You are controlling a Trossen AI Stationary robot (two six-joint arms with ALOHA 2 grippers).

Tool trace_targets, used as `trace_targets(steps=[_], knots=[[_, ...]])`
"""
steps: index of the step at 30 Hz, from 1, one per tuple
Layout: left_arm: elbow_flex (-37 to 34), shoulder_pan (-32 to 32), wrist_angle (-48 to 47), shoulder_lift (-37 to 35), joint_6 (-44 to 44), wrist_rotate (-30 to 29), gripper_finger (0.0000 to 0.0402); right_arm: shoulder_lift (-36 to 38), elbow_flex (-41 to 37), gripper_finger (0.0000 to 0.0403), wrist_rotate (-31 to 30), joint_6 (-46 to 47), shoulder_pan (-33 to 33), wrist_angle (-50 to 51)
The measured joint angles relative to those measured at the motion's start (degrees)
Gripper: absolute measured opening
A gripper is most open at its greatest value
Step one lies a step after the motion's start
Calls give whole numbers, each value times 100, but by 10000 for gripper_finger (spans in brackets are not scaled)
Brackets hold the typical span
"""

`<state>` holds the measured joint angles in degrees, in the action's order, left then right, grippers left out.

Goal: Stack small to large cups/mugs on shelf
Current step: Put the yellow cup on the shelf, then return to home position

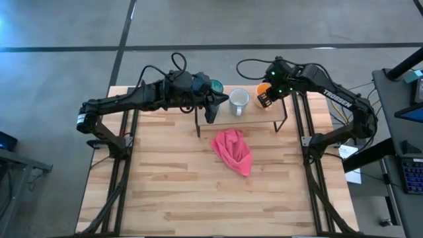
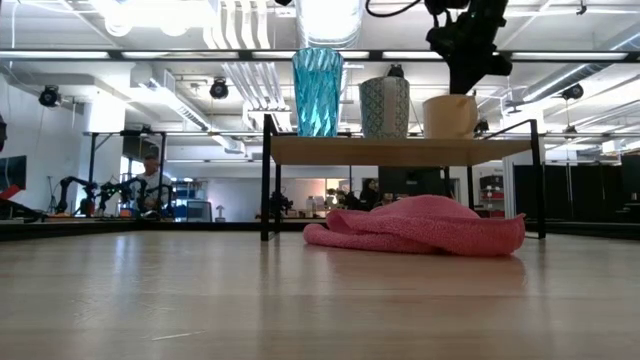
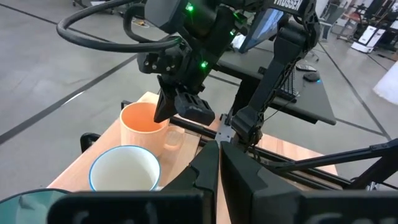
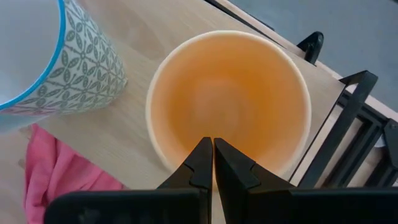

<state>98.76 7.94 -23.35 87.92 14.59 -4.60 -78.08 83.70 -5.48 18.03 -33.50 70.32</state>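
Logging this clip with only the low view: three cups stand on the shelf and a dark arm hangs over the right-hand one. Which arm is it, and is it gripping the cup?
Observer: It is the right arm. Its gripper hangs over the orange mug, fingers shut together with nothing between them.
Operator: Anything inside that mug?
Observer: No, the right wrist view shows it empty.
Operator: And the left arm?
Observer: Its gripper reaches over the left end of the shelf, beside the teal tumbler, and it is shut too.
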Motion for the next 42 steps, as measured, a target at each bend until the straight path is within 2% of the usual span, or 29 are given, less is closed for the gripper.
trace_targets(steps=[16, 31, 42], knots=[[-2, 2, 4, -208, -42, -2, 1, 4, -28, 9, 111, 108, 1, 289], [-2, 0, 2, -227, -50, -7, 1, 39, -6, 9, 107, 154, 289, 284], [-4, 1, -1, -236, -48, -9, 1, 664, 412, 9, 138, 152, 461, 241]])
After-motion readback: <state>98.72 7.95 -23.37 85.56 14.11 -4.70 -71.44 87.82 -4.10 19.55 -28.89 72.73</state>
